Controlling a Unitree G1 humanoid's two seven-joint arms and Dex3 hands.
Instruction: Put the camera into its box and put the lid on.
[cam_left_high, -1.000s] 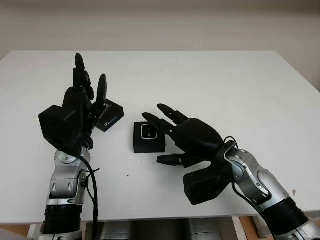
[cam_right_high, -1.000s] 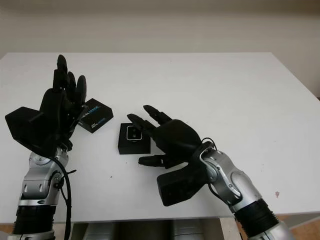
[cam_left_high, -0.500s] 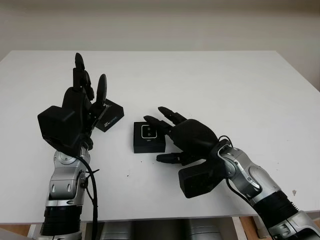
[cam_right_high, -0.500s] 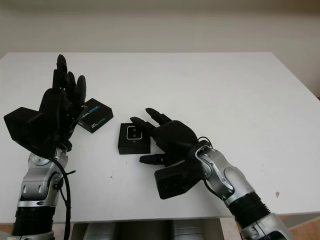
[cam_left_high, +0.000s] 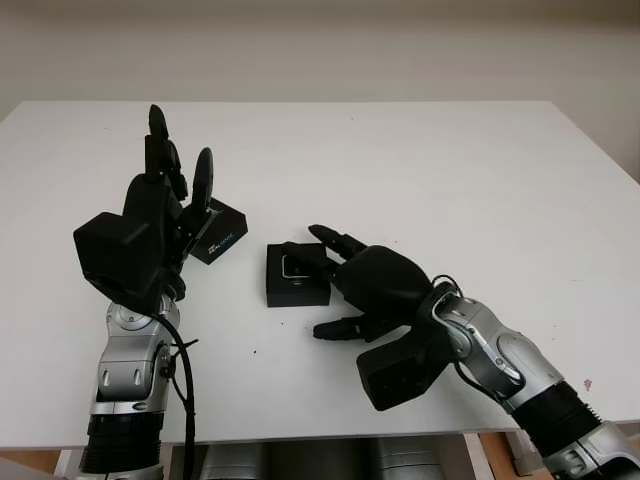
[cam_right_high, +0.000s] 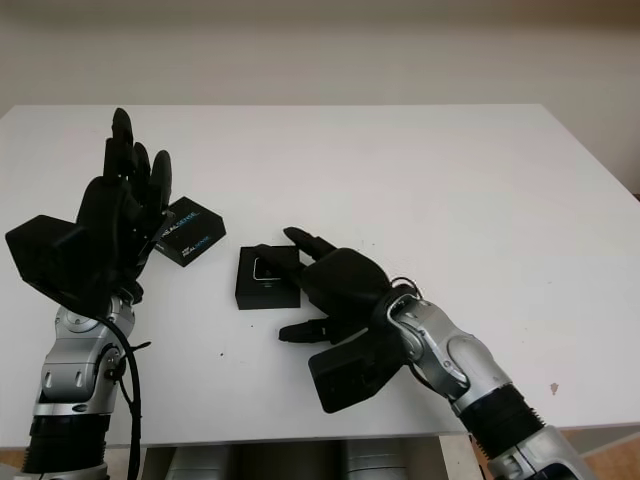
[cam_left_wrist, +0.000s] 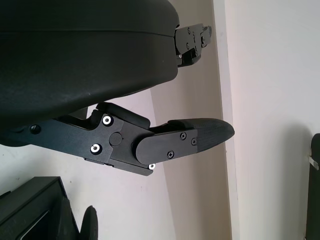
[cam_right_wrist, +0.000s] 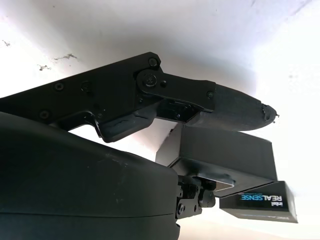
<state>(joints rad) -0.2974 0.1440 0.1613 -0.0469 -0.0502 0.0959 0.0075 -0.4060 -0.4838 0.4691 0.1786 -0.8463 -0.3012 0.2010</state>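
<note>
- Camera (cam_left_high: 298, 265) is sitting in its open box (cam_left_high: 297, 293) mid-worktop (cam_left_high: 450, 170).
- Right hand (cam_left_high: 345, 272), nearer, is reaching over the box, fingers uncurled, gripping nothing.
- Lid (cam_left_high: 218, 232) is lying just left, beside the raised, open left hand (cam_left_high: 170, 190).

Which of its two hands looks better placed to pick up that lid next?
Probably the left hand: it is raised, open, right beside the lid. The right hand is busy at the box, fingers over the camera.
</note>
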